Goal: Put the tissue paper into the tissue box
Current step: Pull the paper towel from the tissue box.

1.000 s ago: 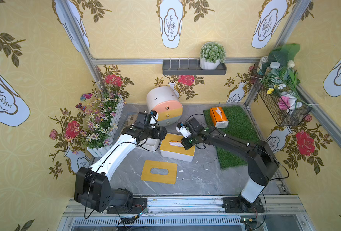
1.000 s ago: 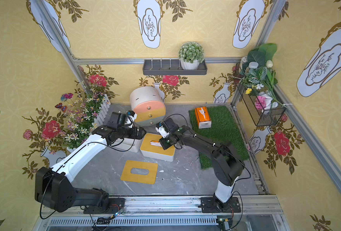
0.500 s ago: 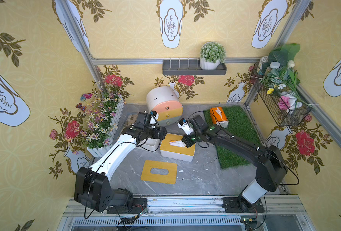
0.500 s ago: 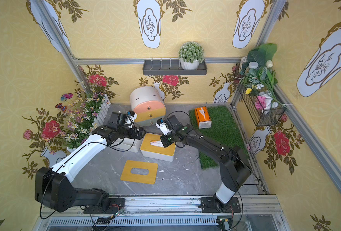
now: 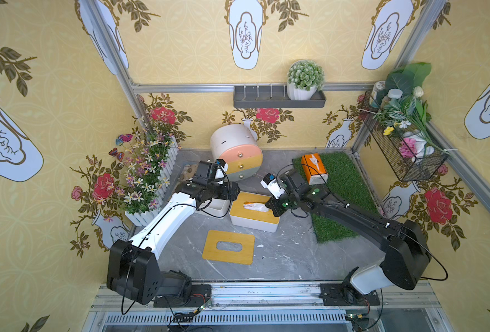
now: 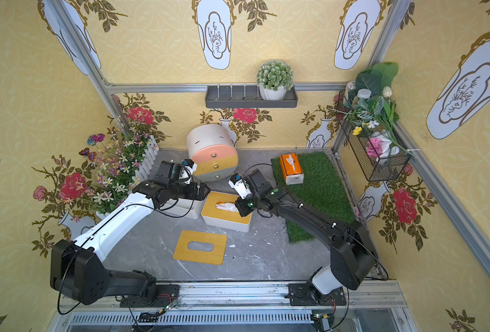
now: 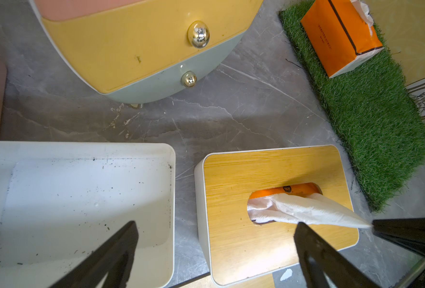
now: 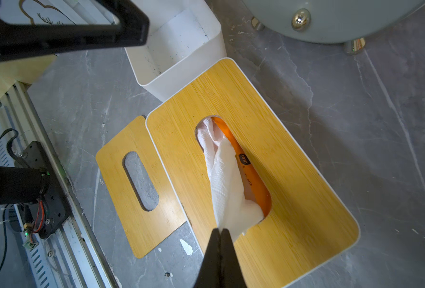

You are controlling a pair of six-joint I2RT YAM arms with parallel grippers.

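**Here: drawing the first sheet up through the lid slot**

Here we show the right gripper (image 8: 221, 232) with its jaws pressed together on the pointed tip of a white tissue (image 8: 227, 184). The rest of the sheet trails back down into the oval slot (image 8: 253, 179) of the tissue box (image 8: 306, 187). An orange pack shows through that slot, so we judge the paper already inside and the wooden lid seated. What appears to remain is leaving a tuft standing above the lid.

The left gripper (image 7: 215, 224) is spread wide and holds nothing. It hangs above the gap between the tissue box and an empty white box (image 7: 81, 199) just beside it. A spare lid (image 5: 246, 255) lies flat on the table, nearer the robot's base.

To do this step well, we would pull along the slot's long axis and upward, slowly, so that the thin sheet does not drag on the wooden edge and tear. The grip is on the very tip, so a jerk could slip it free. If the box starts to lift, the idle left gripper could press down on the lid. We would let go once a short tuft stands clear.
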